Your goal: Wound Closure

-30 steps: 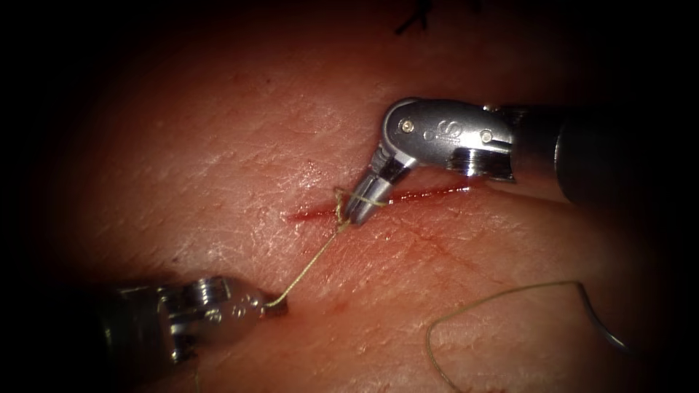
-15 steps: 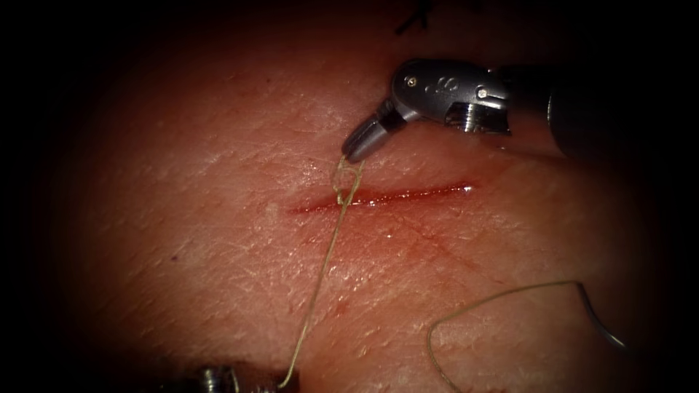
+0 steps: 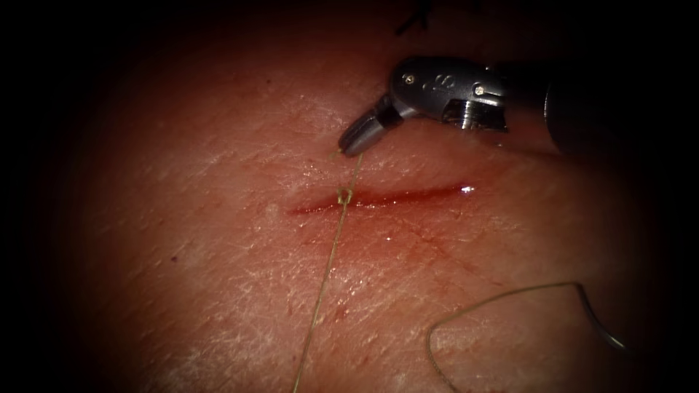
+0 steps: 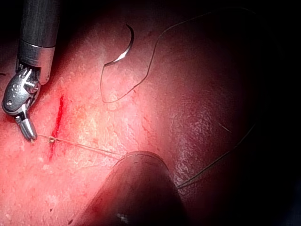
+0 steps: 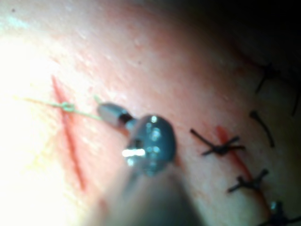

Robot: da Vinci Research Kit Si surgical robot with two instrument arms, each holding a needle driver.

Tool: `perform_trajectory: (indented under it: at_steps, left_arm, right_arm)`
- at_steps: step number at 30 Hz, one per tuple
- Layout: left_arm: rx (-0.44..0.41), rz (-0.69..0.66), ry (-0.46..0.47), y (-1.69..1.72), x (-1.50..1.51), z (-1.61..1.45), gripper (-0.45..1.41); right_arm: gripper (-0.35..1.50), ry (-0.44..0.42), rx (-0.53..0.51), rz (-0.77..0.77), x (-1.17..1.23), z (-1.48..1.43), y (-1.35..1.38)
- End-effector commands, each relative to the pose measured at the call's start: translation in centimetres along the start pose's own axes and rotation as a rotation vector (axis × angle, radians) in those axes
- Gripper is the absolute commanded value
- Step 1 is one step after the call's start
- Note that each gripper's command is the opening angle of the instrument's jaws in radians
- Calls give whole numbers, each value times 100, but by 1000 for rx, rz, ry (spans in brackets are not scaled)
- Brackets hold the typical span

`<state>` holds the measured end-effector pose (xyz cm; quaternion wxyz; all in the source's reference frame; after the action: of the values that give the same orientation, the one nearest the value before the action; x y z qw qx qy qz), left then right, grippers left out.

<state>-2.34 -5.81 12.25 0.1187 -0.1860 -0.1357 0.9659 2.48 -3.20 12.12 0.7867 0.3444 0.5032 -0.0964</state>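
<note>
Thread (image 3: pixel 324 269) runs taut across the cut (image 3: pixel 378 198), with a small knot (image 3: pixel 344 194) sitting right on the wound line. One end goes up to the right pincer (image 3: pixel 352 146), whose jaws are clamped together on that strand just above the cut; the other strand runs straight down and off the lower edge of the endoscope view. Over the last second the loop around the right tool has slid off and cinched down to this knot, and the left tool has drawn back out of that view. Whether the left jaws are apart or together I cannot tell (its own camera shows the strand coming in toward its shaft).

Needle (image 4: pixel 123 49) lies free on the tissue (image 3: pixel 218 218), held by neither tool and not in the flesh. It rests well below the cut and toward its right end, with slack thread curling from it.

To do this tightening well, my judgement is that the two pulls should stay opposite and level with the surface, so the knot seats flat over the cut instead of riding to one side. Tension should be just enough to bring the edges together; pork skin tears under a hard pull. Older dark stitches (image 5: pixel 221 146) lie beyond the right tool.
</note>
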Motion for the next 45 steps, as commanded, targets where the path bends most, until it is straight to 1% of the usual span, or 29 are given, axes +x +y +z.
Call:
perform_trajectory:
  at_steps: [1, 7, 12, 21, 26, 28, 31, 32, 33, 36, 37, 38, 39, 40, 41, 44, 45]
  left_arm:
    - [-3, 8, -1, 6, 1, 7, -45]
    - [-15, 19, -13, 30, -5, 8, -45]
    - [-23, 25, -19, 45, -7, 10, -45]
    - [-26, 25, -18, 56, -12, -1, -45]
    - [-24, 21, -20, 60, -13, 2, -45]
    - [-24, 21, -20, 60, -12, 2, -45]
    - [-33, 20, -19, 54, -9, -5, -45]
    - [-28, 19, -5, 48, -6, -11, -45]
    - [7, 16, 20, 38, -3, -22, -45]
    - [67, 1, 44, 11, 3, -54, -45]
    - [86, -10, 53, -1, 5, -68, -45]
    - [100, -18, 57, -11, 6, -78, -45]
    - [111, -25, 57, -20, 6, -87, -45]
    - [128, -44, 61, -32, 7, -97, -45]
    - [135, -45, 59, -41, 8, -104, -45]
    - [147, -55, 50, -65, 9, -119, -45]
    - [152, -52, 44, -72, 9, -123, -45]
  right_arm:
    - [-35, 3, -3, -1, 1, 4, 8]
    - [-35, 1, -23, 11, 1, 3, 12]
    - [-35, -3, -80, 35, -1, -5, 22]
    - [-35, -11, -172, 44, -6, -19, 36]
    - [-35, -14, -172, 38, -8, -19, 36]
    - [-35, -15, -172, 31, -8, -17, 34]
    - [-35, -21, -189, -28, -6, -13, 30]
    - [-35, -22, -195, -45, -5, -12, 28]
    - [-35, -26, -203, -50, -4, -11, 25]
    - [-35, -18, -224, -45, -2, -10, 14]
    - [-11, -8, -236, -42, -1, -10, 10]
    - [36, 8, -256, -34, 1, -11, 6]
    - [52, 24, -270, -24, 2, -12, 2]
    - [62, 32, -285, -24, 4, -13, -2]
    - [79, 36, -307, -19, 6, -15, -7]
    - [111, 33, -388, 24, 12, -25, -18]
    - [118, 40, -413, 38, 13, -29, -21]
